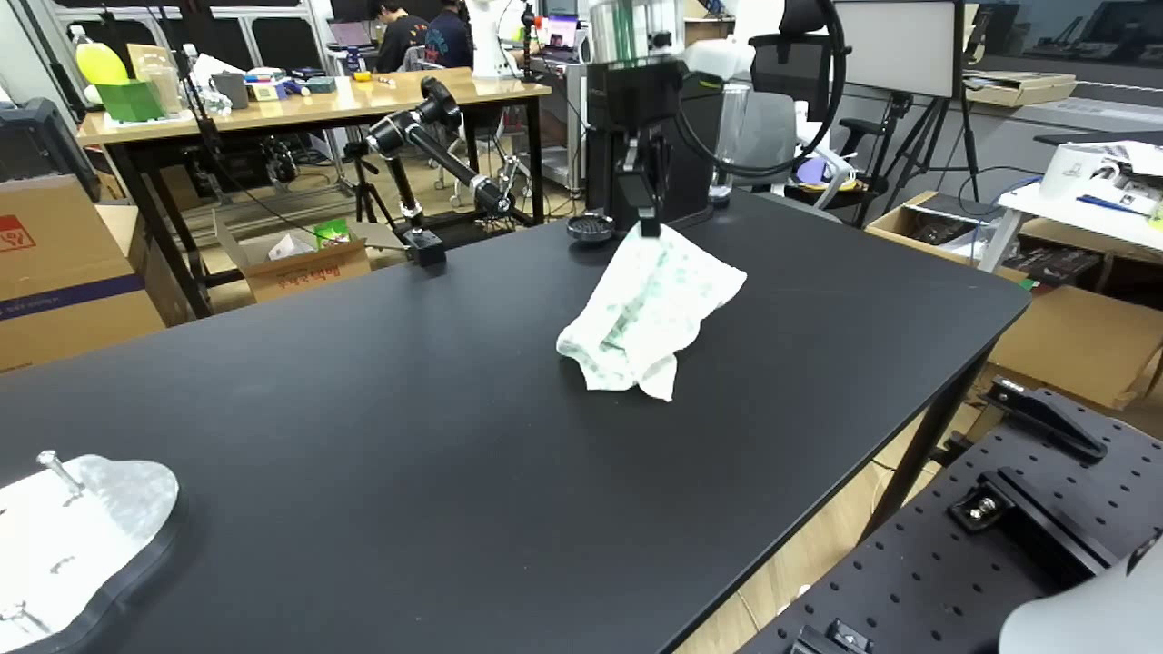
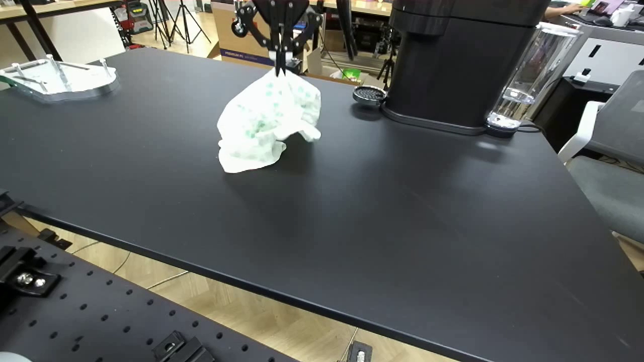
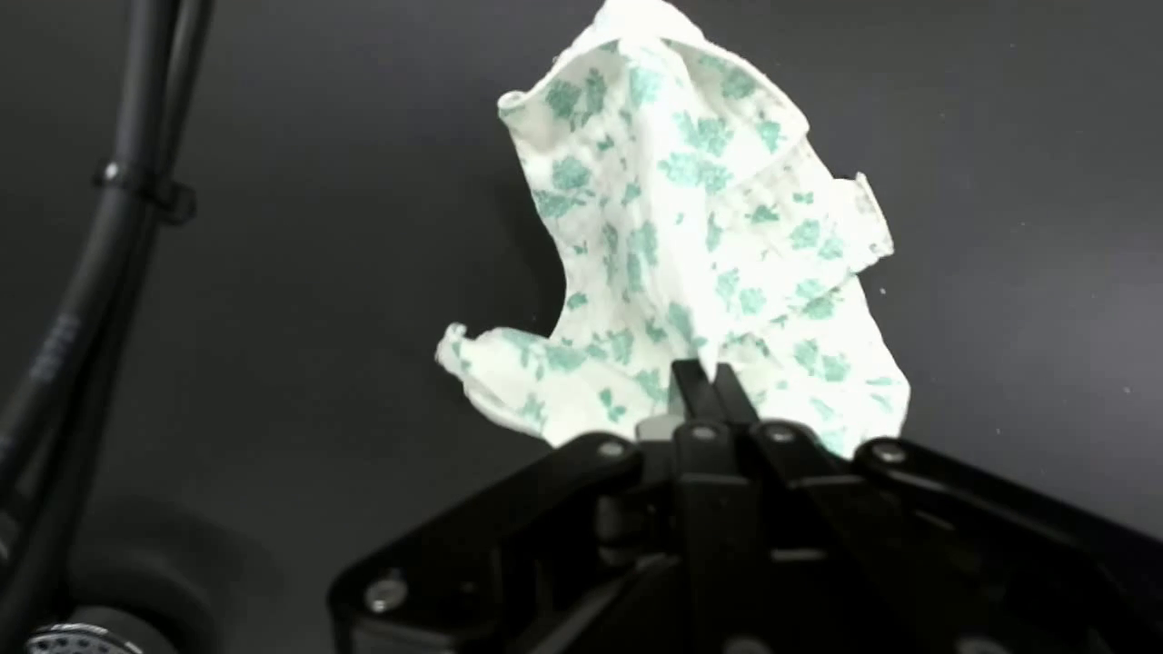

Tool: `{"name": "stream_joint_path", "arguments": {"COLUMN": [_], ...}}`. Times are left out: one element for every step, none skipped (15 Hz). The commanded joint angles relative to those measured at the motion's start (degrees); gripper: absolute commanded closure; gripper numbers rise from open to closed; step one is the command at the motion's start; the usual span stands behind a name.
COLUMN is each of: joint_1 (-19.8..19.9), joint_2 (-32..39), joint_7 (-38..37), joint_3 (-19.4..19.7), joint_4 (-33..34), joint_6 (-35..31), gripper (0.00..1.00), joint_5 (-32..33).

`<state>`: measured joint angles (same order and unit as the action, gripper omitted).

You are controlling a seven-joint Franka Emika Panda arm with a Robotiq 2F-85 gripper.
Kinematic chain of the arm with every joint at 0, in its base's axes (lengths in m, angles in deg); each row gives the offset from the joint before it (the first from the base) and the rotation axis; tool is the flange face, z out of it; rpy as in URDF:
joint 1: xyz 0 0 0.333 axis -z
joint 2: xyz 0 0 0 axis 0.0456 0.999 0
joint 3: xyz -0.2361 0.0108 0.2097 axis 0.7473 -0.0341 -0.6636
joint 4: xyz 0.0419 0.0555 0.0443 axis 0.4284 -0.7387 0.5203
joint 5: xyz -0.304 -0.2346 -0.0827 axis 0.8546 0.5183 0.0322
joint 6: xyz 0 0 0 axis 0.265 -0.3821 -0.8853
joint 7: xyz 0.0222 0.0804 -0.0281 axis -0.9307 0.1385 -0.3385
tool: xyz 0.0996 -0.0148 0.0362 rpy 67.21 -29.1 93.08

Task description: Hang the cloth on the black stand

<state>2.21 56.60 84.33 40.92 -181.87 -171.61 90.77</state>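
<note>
A white cloth with green leaf-like prints shows in both exterior views (image 1: pixel 659 304) (image 2: pixel 266 113) and in the wrist view (image 3: pixel 636 227). My gripper (image 3: pixel 713 377) is shut on a pinched peak of the cloth, pointing down over the table. The gripper also shows at the top of the cloth in both exterior views (image 1: pixel 651 222) (image 2: pixel 280 68). The cloth drapes down crumpled from the fingertips; its lower folds are at or just above the tabletop, I cannot tell which. A black jointed stand (image 1: pixel 418 163) is fixed at the table's edge in an exterior view.
A tall black machine (image 2: pixel 443 75) with a clear water tank (image 2: pixel 523 80) and a small round drip tray (image 2: pixel 370 94) stands beside the cloth. A white board with pegs (image 1: pixel 91 527) lies on the black table (image 1: pixel 409 454). A cable hangs beside the gripper.
</note>
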Motion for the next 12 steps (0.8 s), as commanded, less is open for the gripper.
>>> {"name": "stream_joint_path", "arguments": {"joint_1": [-2.28,-2.86,-3.50,-4.13,-4.78,-5.44,-6.03,-6.74,-7.28,-7.98,-8.54,-9.25], "joint_2": [-5.16,-6.07,-6.77,-7.17,-7.37,-7.33,-7.05,-6.61,-6.15,-5.78,-5.36,-4.84], "joint_7": [-6.62,-7.87,-9.18,-10.26,-11.58,-12.82,-14.10,-15.41,-16.32,-17.47,-18.43,-19.43], "joint_3": [0.44,0.33,0.23,0.10,-0.06,-0.25,-0.43,-0.77,-1.00,-1.50,-1.88,-2.39], "joint_4": [5.01,6.85,8.91,11.26,13.71,16.35,18.91,21.86,24.26,27.00,29.28,31.80], "joint_6": [7.67,9.38,11.18,13.14,14.74,16.47,17.96,19.54,20.80,22.58,23.89,25.48], "gripper": [1.00,1.00,1.00,1.00,1.00,1.00,1.00,1.00,1.00,1.00,1.00,1.00], "joint_5": [-0.68,-0.65,-0.52,-0.49,-0.17,0.13,0.43,0.77,0.91,1.03,1.21,1.24]}}
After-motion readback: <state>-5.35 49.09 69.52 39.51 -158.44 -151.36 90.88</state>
